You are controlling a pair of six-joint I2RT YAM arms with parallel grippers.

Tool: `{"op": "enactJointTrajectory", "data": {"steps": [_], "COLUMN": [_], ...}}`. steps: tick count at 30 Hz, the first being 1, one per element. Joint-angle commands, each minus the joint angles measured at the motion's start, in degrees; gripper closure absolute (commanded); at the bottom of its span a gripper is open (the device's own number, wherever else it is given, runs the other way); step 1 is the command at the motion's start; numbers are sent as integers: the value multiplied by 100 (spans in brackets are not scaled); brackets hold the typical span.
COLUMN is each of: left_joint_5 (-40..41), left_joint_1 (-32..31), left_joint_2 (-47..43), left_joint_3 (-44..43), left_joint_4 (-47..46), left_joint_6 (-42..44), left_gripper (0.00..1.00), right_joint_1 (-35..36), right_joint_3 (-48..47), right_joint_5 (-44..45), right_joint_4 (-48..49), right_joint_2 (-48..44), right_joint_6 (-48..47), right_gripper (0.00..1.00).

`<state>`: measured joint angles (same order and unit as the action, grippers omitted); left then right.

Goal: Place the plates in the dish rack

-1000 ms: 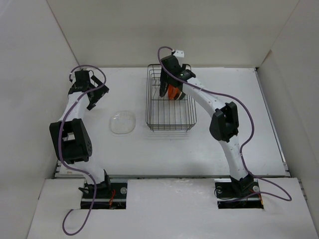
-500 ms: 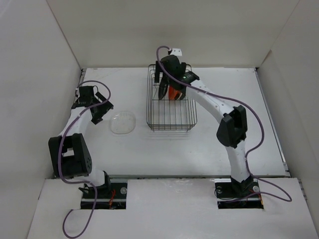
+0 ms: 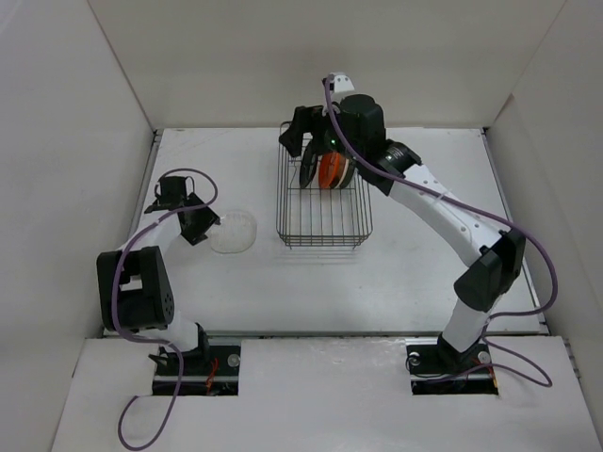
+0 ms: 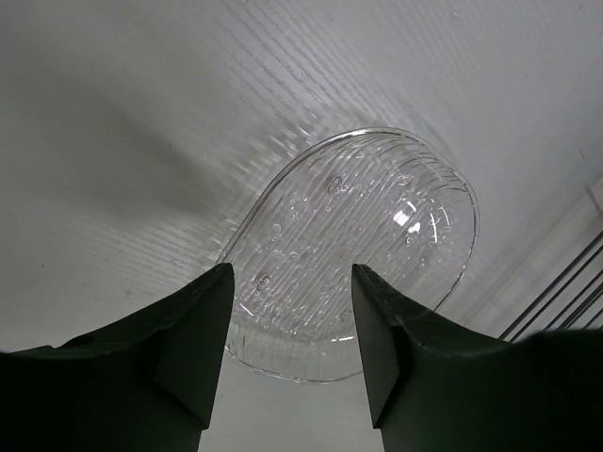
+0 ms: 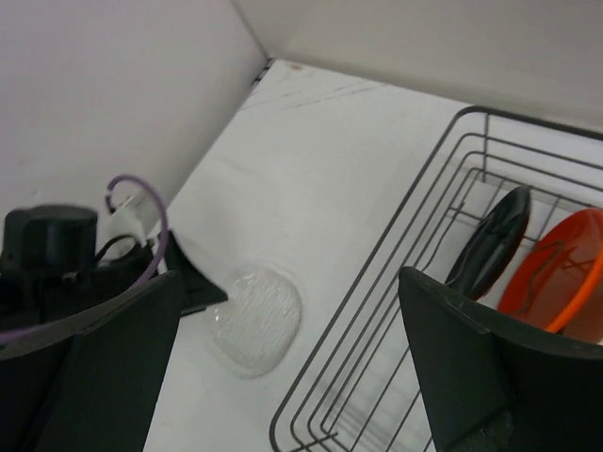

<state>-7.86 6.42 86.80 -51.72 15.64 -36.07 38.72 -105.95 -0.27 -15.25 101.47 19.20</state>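
The clear plate (image 3: 236, 231) lies flat on the table left of the dish rack (image 3: 323, 226). My left gripper (image 3: 202, 226) is open at the plate's left edge. In the left wrist view its fingers straddle the near rim of the clear plate (image 4: 367, 235) without closing on it. A black plate (image 3: 308, 170) and an orange plate (image 3: 332, 172) stand upright at the rack's far end. My right gripper (image 3: 300, 135) is open and empty above them. Its view shows the clear plate (image 5: 256, 318), the rack (image 5: 377, 273), the black plate (image 5: 490, 240) and the orange plate (image 5: 558, 268). The teal and cream plates stand just right of the orange plate.
White walls enclose the table on the left, back and right. The left arm's wrist and purple cable (image 5: 141, 202) show in the right wrist view. The near part of the rack holds no plates.
My left gripper has moved nearer and to the right, down to the clear plate's edge. My right gripper has lifted up off the plates in the rack, and its arm has swung right.
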Motion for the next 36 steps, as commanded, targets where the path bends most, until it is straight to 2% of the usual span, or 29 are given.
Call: {"op": "enactJointTrajectory", "data": {"steps": [1,7,11,17,20,26,31,36], "left_joint_5": [126,258,311,101,-76,152,530,856], "left_joint_1": [-44,-97,-97,-97,-97,-97,-97,-97], "left_joint_2": [-23,91,91,-348,-524,-1024,-1473,-1816], "left_joint_3": [109,233,426,426,181,-364,-365,20], "left_joint_4": [-105,-166,-219,-368,-369,474,1019,1319], "left_joint_6": [-110,-268,-321,-260,-58,-127,-312,-418], "left_gripper": [49,53,52,45,38,30,28,21], "right_joint_1": [74,74,74,22,-31,-31,-31,-31], "right_joint_3": [311,628,768,822,822,769,769,821], "right_joint_5": [-860,-913,-913,-913,-913,-913,-1027,-1027], "right_joint_4": [452,531,531,531,531,531,584,584], "right_joint_2": [-469,-909,-971,-919,-849,-796,-743,-743], "right_joint_6": [-189,-241,-294,-294,-294,-294,-189,-136], "right_gripper": [0,0,0,0,0,0,0,0]}}
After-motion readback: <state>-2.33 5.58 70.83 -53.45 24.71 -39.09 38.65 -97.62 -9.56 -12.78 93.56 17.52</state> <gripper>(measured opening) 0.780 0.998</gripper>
